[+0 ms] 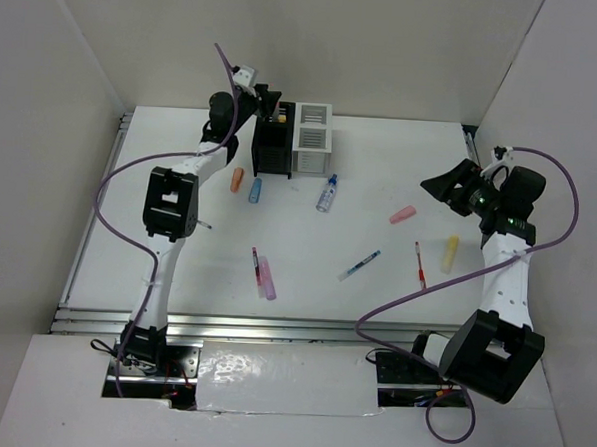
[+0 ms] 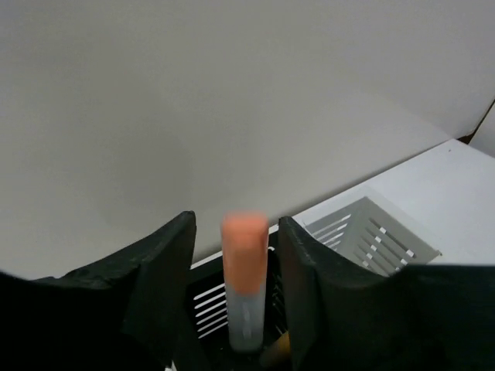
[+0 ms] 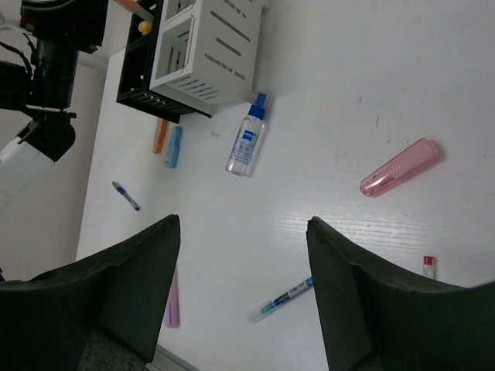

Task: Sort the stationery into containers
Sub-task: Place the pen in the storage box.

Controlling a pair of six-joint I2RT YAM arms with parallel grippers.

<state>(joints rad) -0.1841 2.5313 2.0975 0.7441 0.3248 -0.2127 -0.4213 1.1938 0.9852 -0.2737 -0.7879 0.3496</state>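
Now, on the left, the left claw [image 2: 237, 232] hangs over the black slatted pen box [image 1: 272, 147], jaws parted. An upright orange-capped marker [image 2: 245, 270] stands loose between them, its lower end seemingly inside the box. Over right, the right claw [image 3: 241, 232] hovers spread and empty. The pink translucent marker [image 3: 401, 167] lies slanted on the table [image 3: 348, 77] just ahead, nearest that arm.

left fingers [image 2: 162, 270] and right fingers [image 3: 131, 294] stand parted (both arms extended).
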